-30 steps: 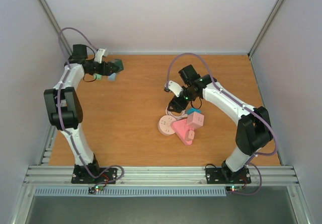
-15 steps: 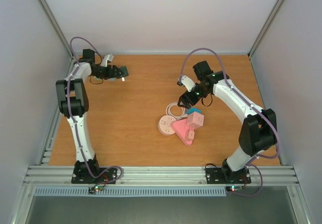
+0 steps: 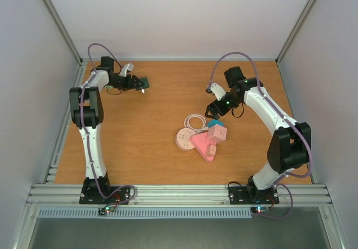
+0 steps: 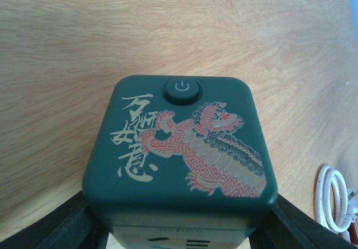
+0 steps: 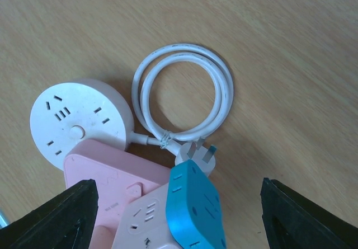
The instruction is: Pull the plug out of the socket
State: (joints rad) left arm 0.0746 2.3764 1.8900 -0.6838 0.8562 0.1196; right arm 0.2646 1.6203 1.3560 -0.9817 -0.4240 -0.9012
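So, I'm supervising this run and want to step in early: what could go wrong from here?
The white plug lies tucked against the blue-faced socket cube. The open right claw may shove that stack instead of grasping the plug. The left claw grips the dark green square box only near one end, so it might slip.

Round socket [image 3: 183, 139] right of table [image 3: 140, 137] centre, coiled cable [image 5: 182, 92] just behind it, plug [image 5: 196, 155] against cube socket [image 5: 196, 207] to its right, flat strip [image 5: 114, 176] between them in front, printed box [image 4: 179, 148] far-left rear.
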